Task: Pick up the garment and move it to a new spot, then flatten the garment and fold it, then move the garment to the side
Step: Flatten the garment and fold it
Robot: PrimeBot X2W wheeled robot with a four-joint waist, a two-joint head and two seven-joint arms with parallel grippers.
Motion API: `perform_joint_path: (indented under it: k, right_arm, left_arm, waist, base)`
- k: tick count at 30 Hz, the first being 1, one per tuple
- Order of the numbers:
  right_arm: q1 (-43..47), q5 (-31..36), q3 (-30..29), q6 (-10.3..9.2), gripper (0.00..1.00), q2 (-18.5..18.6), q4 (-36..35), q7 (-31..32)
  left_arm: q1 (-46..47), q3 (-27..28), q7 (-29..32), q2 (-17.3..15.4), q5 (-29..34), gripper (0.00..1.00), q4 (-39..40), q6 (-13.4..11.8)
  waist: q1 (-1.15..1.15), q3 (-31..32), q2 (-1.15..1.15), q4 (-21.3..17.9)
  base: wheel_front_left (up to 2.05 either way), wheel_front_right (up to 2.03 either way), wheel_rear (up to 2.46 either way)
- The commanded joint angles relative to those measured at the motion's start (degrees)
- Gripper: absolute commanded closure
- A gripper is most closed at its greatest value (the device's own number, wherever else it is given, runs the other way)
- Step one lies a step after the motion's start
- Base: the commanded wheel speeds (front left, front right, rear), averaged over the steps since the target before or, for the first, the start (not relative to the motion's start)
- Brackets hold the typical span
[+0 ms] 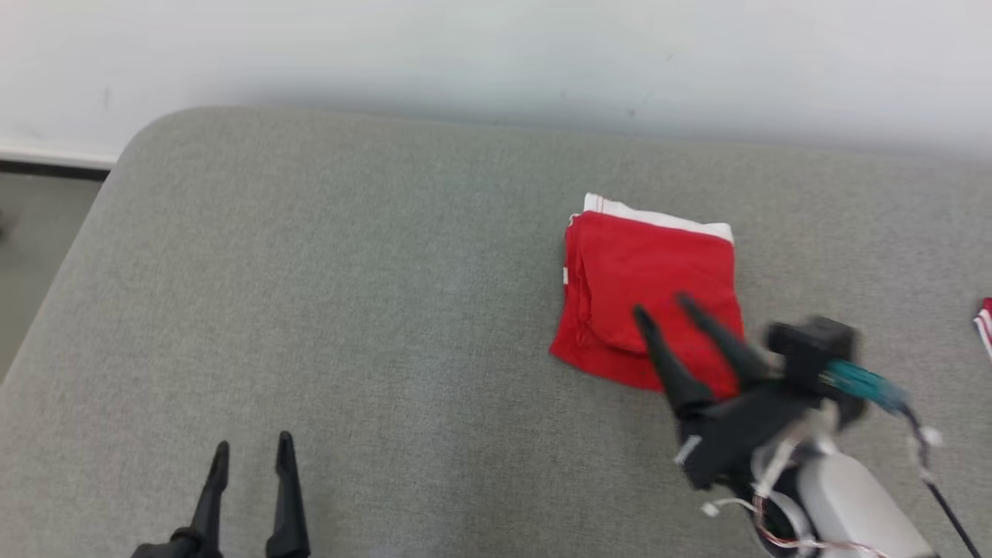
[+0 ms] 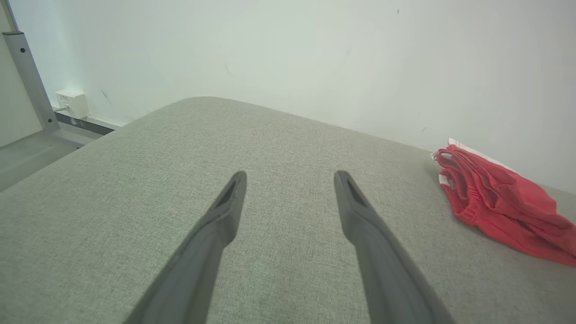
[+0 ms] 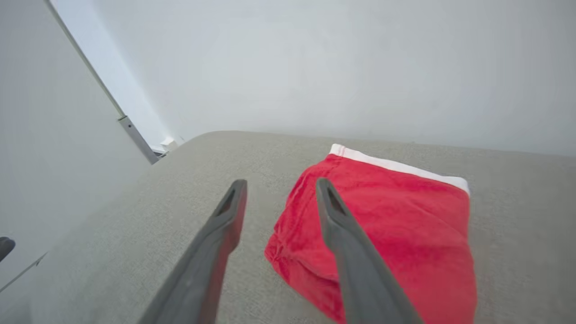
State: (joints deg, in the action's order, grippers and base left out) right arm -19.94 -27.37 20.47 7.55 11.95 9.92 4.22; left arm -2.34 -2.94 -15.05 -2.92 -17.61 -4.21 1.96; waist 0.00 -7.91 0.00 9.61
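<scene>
The garment (image 1: 651, 294) is red with a white band along its far edge, folded into a compact square on the grey cushioned surface (image 1: 349, 310), right of centre. Its layered folds lie at the right in the left wrist view (image 2: 499, 202). My right gripper (image 1: 665, 307) hovers over the garment's near edge, open, with nothing between the fingers; in the right wrist view (image 3: 281, 189) the fingers stand apart above the garment (image 3: 396, 225). My left gripper (image 1: 252, 448) is open at the lower left, over bare surface (image 2: 290, 177), far from the garment.
A second red and white piece of cloth (image 1: 984, 325) peeks in at the right edge. The surface ends at a rounded corner at the far left, with floor (image 1: 31, 256) beyond. A pale wall (image 1: 496, 54) runs behind.
</scene>
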Motion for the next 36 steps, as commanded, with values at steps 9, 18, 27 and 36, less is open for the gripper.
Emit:
perform_joint_path:
  k: [9,18,27,36]
  right_arm:
    - [14.26,7.60,-17.04,-0.16,0.00,-2.92,-5.95,-9.97]
    - [21.51,8.76,-20.71,-0.16,0.00,-3.88,-4.60,-12.06]
    - [24.81,7.76,-19.77,-0.16,0.00,-4.30,-1.17,-14.35]
    - [24.42,7.19,-18.08,-0.16,0.00,-4.46,0.25,-14.35]
  left_arm:
    - [-1.81,3.30,-0.14,0.05,2.91,0.00,0.34,1.19]
    - [-2.22,3.98,-0.14,0.04,4.22,0.00,-2.26,2.55]
    - [-2.40,4.14,-0.14,0.04,5.25,0.00,-5.22,3.40]
    - [-3.65,4.29,-0.14,0.04,5.44,0.00,-6.80,3.67]
  waist:
    - [0.00,4.93,0.00,-3.36]
    - [0.00,8.21,0.00,-5.12]
    - [0.00,10.40,0.00,-6.91]
    - [0.00,11.01,0.00,-8.25]
  base:
    - [0.00,0.00,0.00]
    - [0.00,0.00,0.00]
    - [0.00,0.00,0.00]
    - [0.00,0.00,0.00]
